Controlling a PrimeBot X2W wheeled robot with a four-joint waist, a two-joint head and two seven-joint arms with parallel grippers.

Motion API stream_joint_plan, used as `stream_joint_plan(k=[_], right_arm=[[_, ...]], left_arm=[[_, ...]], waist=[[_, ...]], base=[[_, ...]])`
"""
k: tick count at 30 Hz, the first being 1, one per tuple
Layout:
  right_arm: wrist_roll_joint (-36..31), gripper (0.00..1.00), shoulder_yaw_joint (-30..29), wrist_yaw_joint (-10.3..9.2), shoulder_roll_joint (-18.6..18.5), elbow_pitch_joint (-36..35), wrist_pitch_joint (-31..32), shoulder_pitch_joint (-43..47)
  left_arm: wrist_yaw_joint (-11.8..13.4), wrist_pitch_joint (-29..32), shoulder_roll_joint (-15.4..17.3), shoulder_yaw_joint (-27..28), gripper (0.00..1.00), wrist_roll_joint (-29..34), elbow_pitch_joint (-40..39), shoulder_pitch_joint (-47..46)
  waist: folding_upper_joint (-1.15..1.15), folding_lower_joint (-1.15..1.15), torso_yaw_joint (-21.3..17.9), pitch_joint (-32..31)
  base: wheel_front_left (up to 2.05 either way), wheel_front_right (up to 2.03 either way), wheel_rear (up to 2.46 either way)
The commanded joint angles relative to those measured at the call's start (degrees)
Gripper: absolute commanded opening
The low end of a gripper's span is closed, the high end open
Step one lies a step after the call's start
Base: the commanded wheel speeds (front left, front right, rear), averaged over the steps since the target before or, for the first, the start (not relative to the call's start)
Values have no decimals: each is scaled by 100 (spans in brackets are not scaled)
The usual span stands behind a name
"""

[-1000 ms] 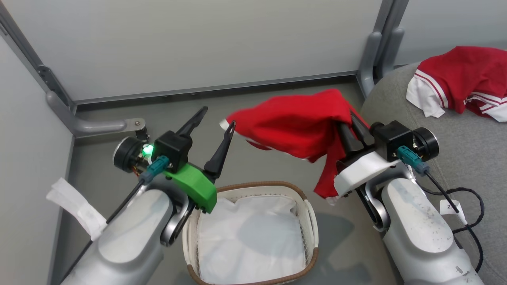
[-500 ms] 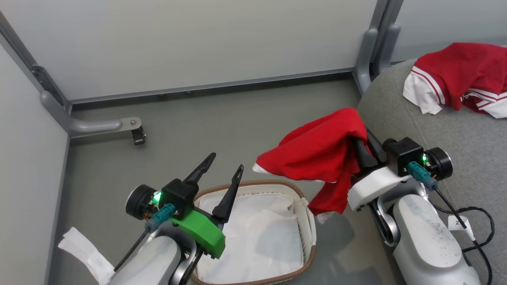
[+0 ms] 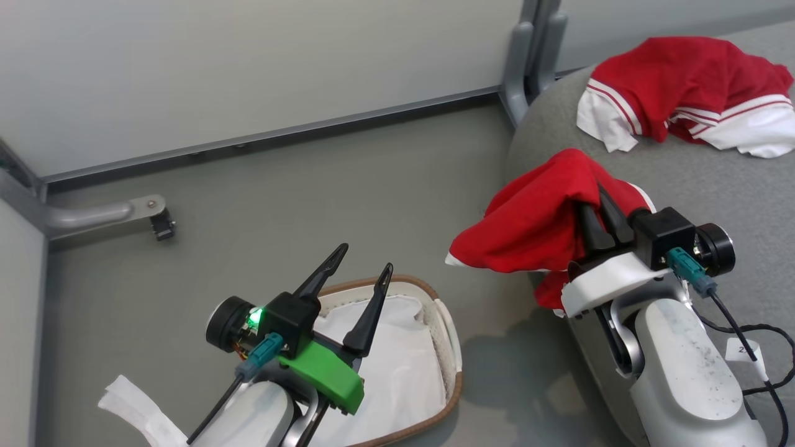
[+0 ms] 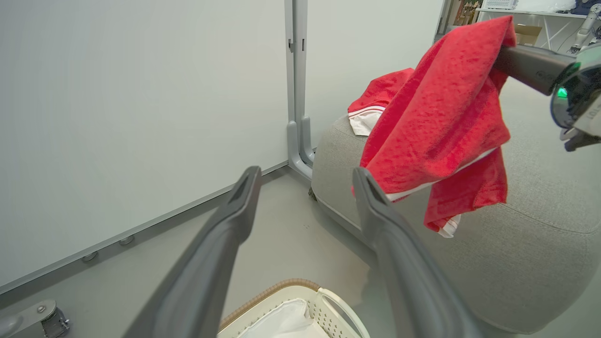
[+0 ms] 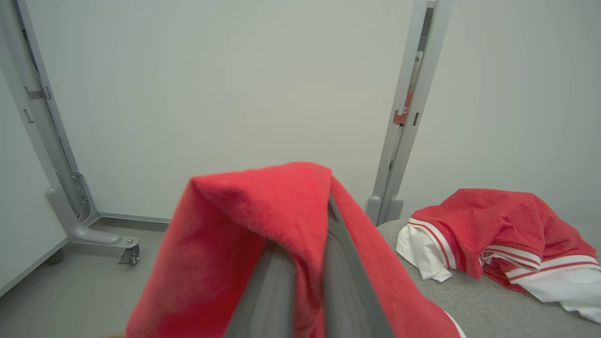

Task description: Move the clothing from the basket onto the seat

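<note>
1. The left hand [image 3: 366, 257] is showing long dark fingers [image 3: 366, 316], a bright green mount [image 3: 323, 375] and a glowing green light [image 3: 253, 318].
2. The right hand [image 3: 599, 217] is sporting a white mount [image 3: 605, 282] and black block [image 3: 661, 236].
3. Pale grey forearms [image 3: 689, 379] are carrying teal plugs [image 3: 686, 261] and black cables [image 3: 725, 312].

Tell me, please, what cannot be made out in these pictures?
- Fingertips of the right hand: head and right wrist views, draped by the held red garment.
- Near side of the basket: head view, behind the left arm and cut by the bottom edge.
- Basket floor: head view, covered by the white liner.
- Second garment on the seat: head view, right end cut by the edge.
</note>
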Motion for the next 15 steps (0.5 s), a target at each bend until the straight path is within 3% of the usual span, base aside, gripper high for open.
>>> stream_joint_plan(k=[1, 9, 15], right_arm=[[-35, 0, -41, -6, -21, -61, -28, 82], [99, 0, -133, -6, -15, -244, -28, 156], [241, 0, -144, -6, -16, -274, -28, 219]], left_arm=[[-22, -3, -21, 53, 100, 48, -25, 52], [-147, -4, -65, 154, 100, 253, 53, -146], [-209, -4, -90, 177, 100, 356, 131, -247]], waist=[[0, 0, -502, 248], [0, 0, -1282, 648], [0, 0, -1539, 841]], base=[[0, 0, 0], [0, 0, 0], [0, 0, 0]])
